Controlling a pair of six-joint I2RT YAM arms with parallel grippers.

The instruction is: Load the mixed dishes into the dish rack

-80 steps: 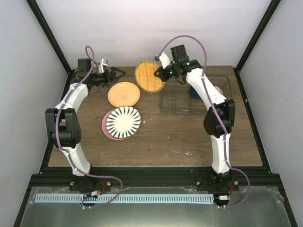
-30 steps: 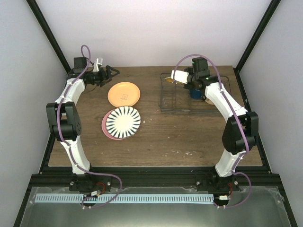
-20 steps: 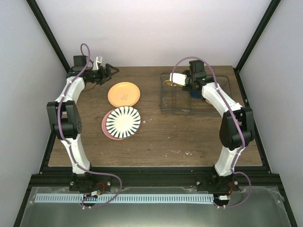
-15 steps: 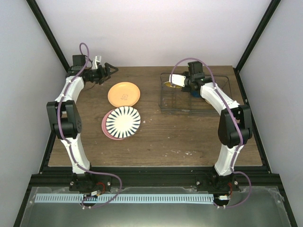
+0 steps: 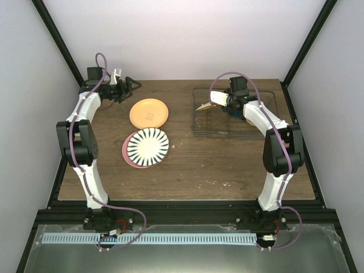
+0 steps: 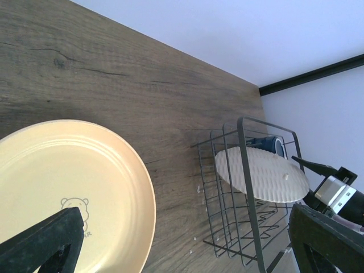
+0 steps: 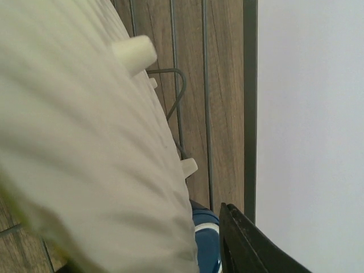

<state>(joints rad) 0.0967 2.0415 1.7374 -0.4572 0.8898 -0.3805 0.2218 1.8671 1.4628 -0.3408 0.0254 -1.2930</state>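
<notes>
The right claw (image 5: 211, 103) is opening at the rim of the yellow grid-patterned plate (image 5: 202, 106), with it tilted on edge inside the far-left part of the dish rack (image 5: 227, 134), which sits at the far right of the bench (image 5: 216, 165). From the left wrist camera the plate's pale ribbed underside (image 6: 261, 175) shows between the rack's wires (image 6: 241, 133); whether its lower edge touches the rack floor or a divider cannot be told. Just behind it in the rack is the dark blue mug (image 5: 232, 110), mostly covered by the right arm from above and only a sliver of blue (image 6: 263, 142) past the plate from the side. In the right wrist view the plate (image 7: 68, 142) is a blurred pale mass over most of the picture, leaving a few rack wires (image 7: 203, 85), a corner of the mug (image 7: 206, 230) and one dark finger (image 7: 250, 244); the other finger is hidden. The left claw (image 5: 129, 84) hovers over the far-left corner of the bench, spread wide with nothing in it, its two fingers (image 6: 42, 242) cut off at the picture's lower corners. Beneath it lies a peach plate (image 5: 148, 113) with a small bear print, flat and well apart from the rack. Nearer the arms, the striped plate (image 5: 148, 147) lies on top of the pink plate (image 5: 125, 151), which shows only as a crescent on its left.
</notes>
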